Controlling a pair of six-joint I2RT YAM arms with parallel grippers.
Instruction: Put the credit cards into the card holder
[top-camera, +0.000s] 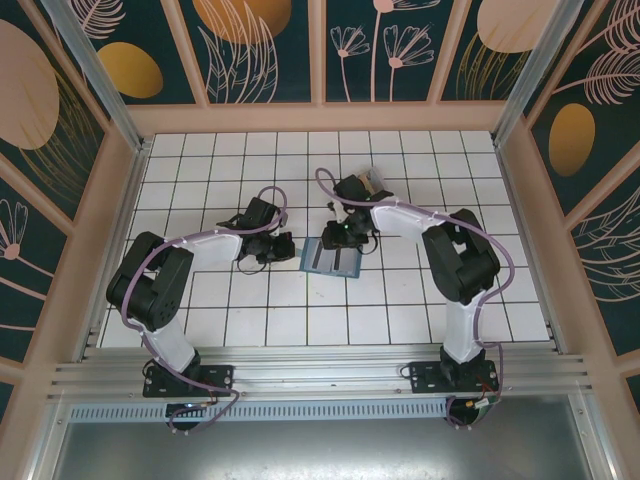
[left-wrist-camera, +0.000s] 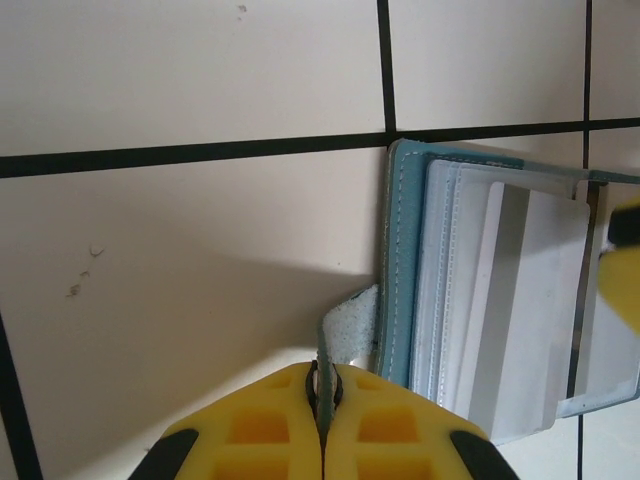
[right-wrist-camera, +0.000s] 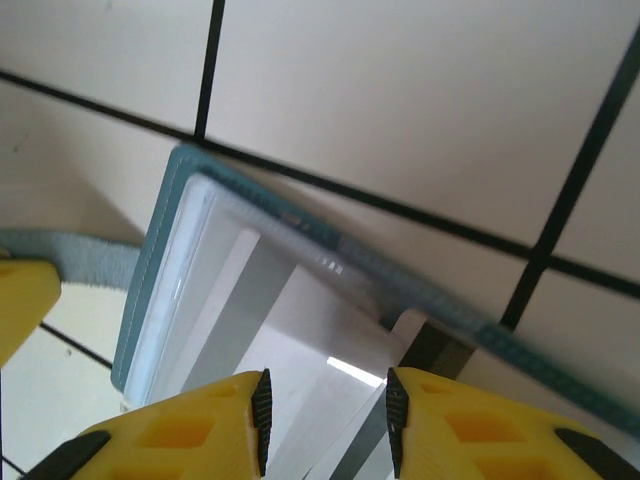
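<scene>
Between the two grippers, the card holder (top-camera: 332, 260) lies spread open on the white gridded table (top-camera: 260, 320), its pale inner faces up. The left gripper (top-camera: 277, 247) sits at the holder's left edge. In its wrist view, its yellow fingers (left-wrist-camera: 250, 435) are pressed together on the thin teal closing tab (left-wrist-camera: 324, 350) that sticks out from that edge. A fuzzy pale patch (left-wrist-camera: 355, 320) lies just beyond the fingertips. Ahead and to the right of those fingertips, the holder's stitched teal border and clear sleeves (left-wrist-camera: 450, 290) lie flat on the tiles.

The right gripper (top-camera: 345, 236) reaches the holder from its far side, tips down over the inner face. In its wrist view the fingers (right-wrist-camera: 200, 440) stand a narrow gap apart. A pale silvery sheet, seemingly a credit card (right-wrist-camera: 310, 350), runs from between them forward into the holder's sleeve, under the teal border. A dark grey strip (right-wrist-camera: 368, 445) lies against the right-hand fingertip. I cannot tell whether the pads actually press the credit card. To the left of this gripper, across the holder, a yellow fingertip of the left gripper shows with the teal tab beside it.
</scene>
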